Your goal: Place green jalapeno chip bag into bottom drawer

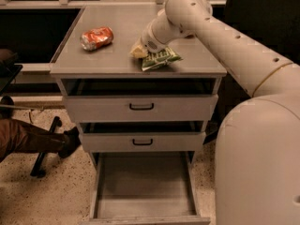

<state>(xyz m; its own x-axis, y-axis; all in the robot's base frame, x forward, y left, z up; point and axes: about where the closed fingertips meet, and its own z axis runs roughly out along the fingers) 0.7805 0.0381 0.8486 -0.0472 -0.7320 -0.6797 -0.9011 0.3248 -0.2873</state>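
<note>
The green jalapeno chip bag [160, 58] is at the front right of the grey cabinet top [117, 27], crumpled, with white lettering. My gripper [138, 51] is at the bag's left end and is closing on it, and the bag lies on the surface. The white arm [220, 32] reaches in from the right. The bottom drawer [145, 186] is pulled fully out below, and its flat grey floor is bare.
A crushed red-orange soda can [96, 38] lies on the cabinet top's left side. Two upper drawers with black handles [141, 107] stand slightly ajar. A person's leg and shoe [33, 139] and a chair base [42, 161] are on the floor at left. My white body [258, 163] fills the right.
</note>
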